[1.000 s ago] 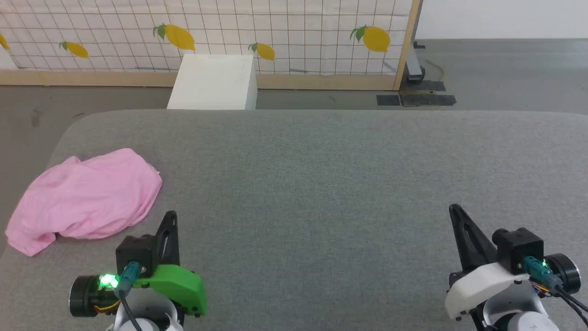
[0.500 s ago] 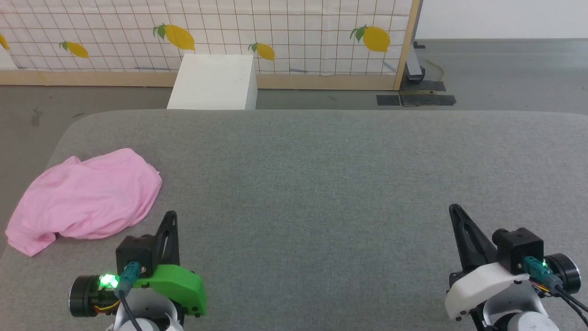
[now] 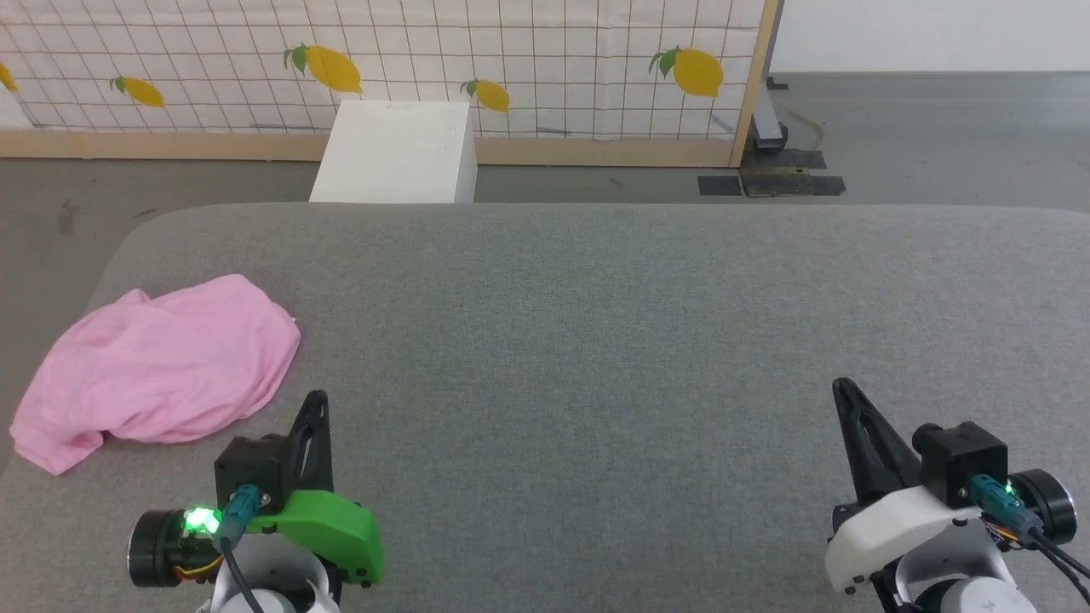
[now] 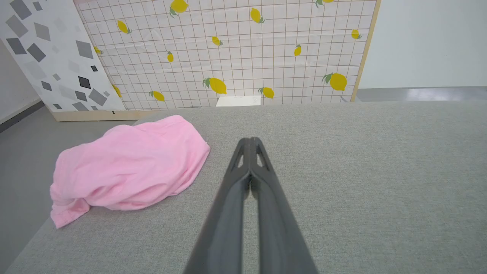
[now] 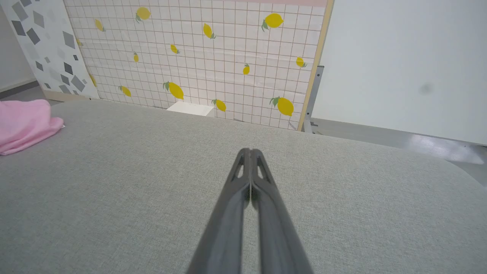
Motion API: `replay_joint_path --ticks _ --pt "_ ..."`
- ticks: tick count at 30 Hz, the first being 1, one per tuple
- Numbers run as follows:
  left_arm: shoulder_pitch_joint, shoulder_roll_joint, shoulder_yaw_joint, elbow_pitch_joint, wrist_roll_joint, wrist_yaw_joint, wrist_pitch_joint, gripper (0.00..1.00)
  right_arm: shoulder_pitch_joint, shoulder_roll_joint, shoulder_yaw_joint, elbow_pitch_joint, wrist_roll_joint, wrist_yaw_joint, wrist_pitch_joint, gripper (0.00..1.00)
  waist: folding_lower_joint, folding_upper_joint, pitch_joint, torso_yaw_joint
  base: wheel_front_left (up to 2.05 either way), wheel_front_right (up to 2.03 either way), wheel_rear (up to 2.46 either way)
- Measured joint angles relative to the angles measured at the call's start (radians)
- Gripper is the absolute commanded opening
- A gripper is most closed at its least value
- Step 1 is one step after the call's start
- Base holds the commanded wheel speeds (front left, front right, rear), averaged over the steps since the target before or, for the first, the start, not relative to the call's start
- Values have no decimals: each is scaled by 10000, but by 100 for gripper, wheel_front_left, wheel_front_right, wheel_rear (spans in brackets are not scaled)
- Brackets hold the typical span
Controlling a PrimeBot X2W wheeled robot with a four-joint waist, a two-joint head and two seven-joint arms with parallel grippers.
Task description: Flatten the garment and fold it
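The garment (image 3: 162, 370) is a light pink cloth lying in a crumpled heap near the left edge of the grey padded table (image 3: 596, 340); it also shows in the left wrist view (image 4: 129, 163) and at the left edge of the right wrist view (image 5: 23, 123). My left gripper (image 3: 317, 400) hovers just right of the heap, shut and empty, fingers pressed together (image 4: 250, 142). My right gripper (image 3: 843, 387) stands far off at the lower right, also shut with nothing in it (image 5: 250, 152).
A white box (image 3: 396, 153) stands on the floor behind the table, before a lemon-patterned grid screen (image 3: 511, 60). The table's left edge (image 3: 51, 477) runs close beside the garment. Grey cloth surface stretches between the two grippers.
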Motion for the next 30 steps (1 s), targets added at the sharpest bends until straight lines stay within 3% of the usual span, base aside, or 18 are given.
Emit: replay_joint_path --ticks 16,17,30 --pt "0 0 0 0 0 2 0 0 0 0 -2 0 -10 0 0 0 0 0 0 0 0 0 0" --pt "0 0 0 0 0 2 0 100 0 0 -2 0 -10 0 0 100 0 0 0 0 0 0 0" --pt "-7 2 -165 155 -113 36 -136 100 4 -4 -4 15 -6 2 -50 100 0 0 -1 68 0 0 0"
